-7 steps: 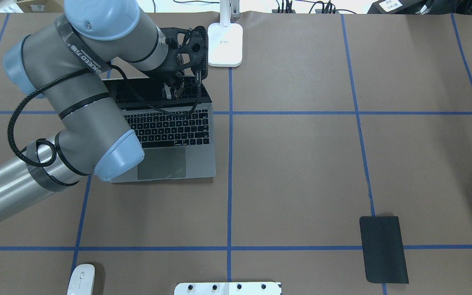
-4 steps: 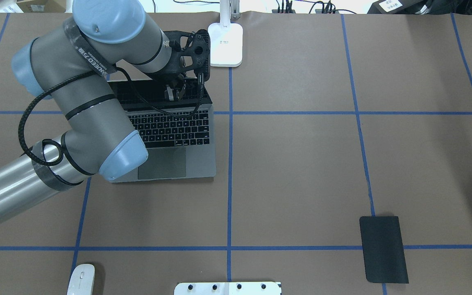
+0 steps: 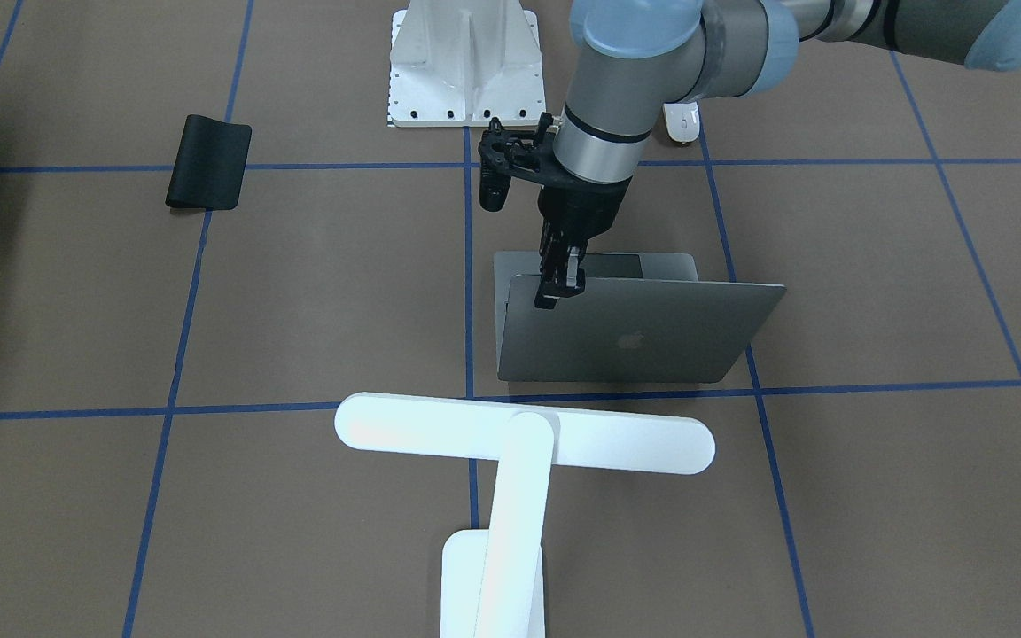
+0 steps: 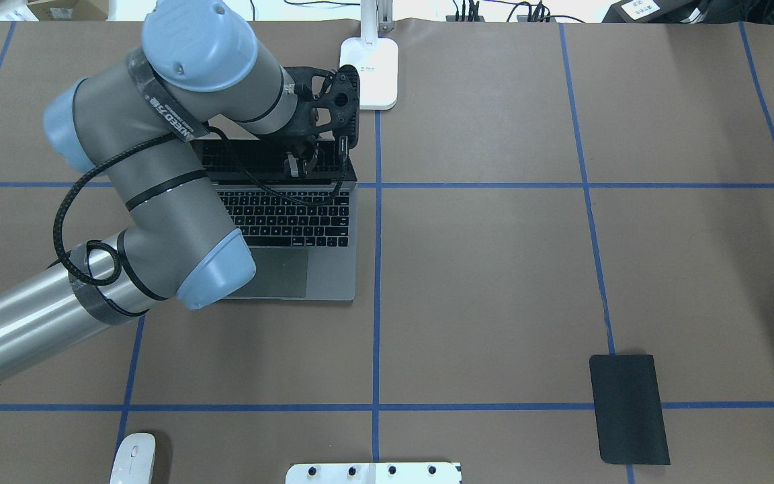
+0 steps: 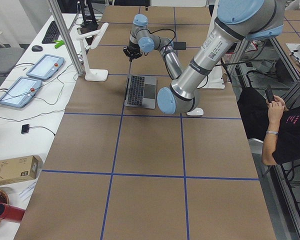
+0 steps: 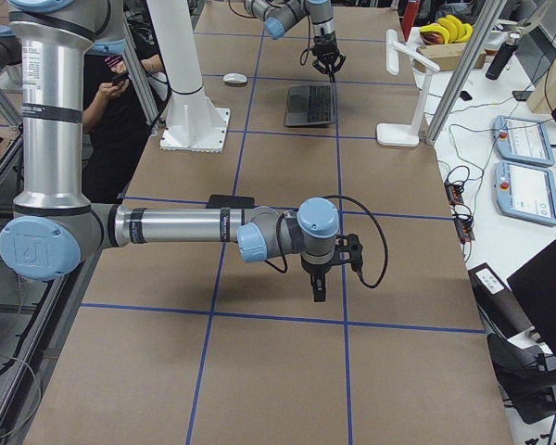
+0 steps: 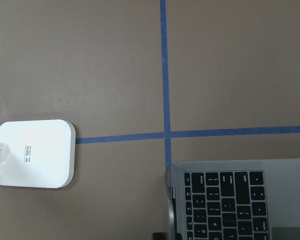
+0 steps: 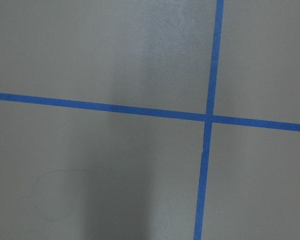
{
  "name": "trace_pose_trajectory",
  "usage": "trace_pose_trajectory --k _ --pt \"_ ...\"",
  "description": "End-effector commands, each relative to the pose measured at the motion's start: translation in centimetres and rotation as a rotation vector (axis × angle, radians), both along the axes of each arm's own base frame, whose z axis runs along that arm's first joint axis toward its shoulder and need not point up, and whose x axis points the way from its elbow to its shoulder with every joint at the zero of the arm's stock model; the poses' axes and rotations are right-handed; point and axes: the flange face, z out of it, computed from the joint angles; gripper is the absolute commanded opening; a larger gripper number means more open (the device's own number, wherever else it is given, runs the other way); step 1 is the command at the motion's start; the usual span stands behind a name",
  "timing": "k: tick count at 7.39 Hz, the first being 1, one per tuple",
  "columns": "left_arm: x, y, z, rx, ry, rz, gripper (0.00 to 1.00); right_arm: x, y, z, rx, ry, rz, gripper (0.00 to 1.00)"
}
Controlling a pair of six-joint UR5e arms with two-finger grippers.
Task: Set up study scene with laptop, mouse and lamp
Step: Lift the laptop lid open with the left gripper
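The laptop (image 4: pixel 293 228) stands open left of the table's middle, its lid (image 3: pixel 635 337) up with the apple logo facing away from the robot. My left gripper (image 3: pixel 559 285) is shut on the lid's top edge near one corner; it also shows in the overhead view (image 4: pixel 298 163). The lid's edge and the keys show in the left wrist view (image 7: pixel 220 200). The lamp (image 3: pixel 524 434) stands just beyond the laptop, and its base (image 4: pixel 377 74) is at the far edge. The mouse (image 4: pixel 134 458) lies at the near left. My right gripper (image 6: pixel 318 287) hangs over bare table; I cannot tell if it is open or shut.
A thin black mat (image 4: pixel 629 409) lies at the near right. The white ribbed mount (image 3: pixel 464 66) with its bolted plate (image 4: pixel 373 472) sits at the robot's edge. Blue tape lines cross the brown table. An operator sits beside the table (image 5: pixel 285 130).
My left gripper has moved right and a little toward the robot with the lid edge in it. The laptop has slid slightly the same way, and the lid stands steeper.
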Motion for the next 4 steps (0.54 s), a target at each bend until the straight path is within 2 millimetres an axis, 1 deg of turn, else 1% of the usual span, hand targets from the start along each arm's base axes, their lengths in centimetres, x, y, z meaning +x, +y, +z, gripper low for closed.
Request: trace_pose_trajectory --k 1,2,4 --pt "0.3 0.2 -0.07 0.004 0.005 0.002 0.05 -0.03 -0.06 0.02 -0.001 -0.001 0.0 1.0" --pt "0.35 0.17 0.01 0.002 0.003 0.002 0.18 -0.03 -0.07 -0.14 0.001 -0.002 0.001 1.0" --pt "0.23 0.13 0.05 0.0 0.003 -0.001 0.35 -0.02 -0.08 -0.13 0.0 0.0 0.002 1.0"
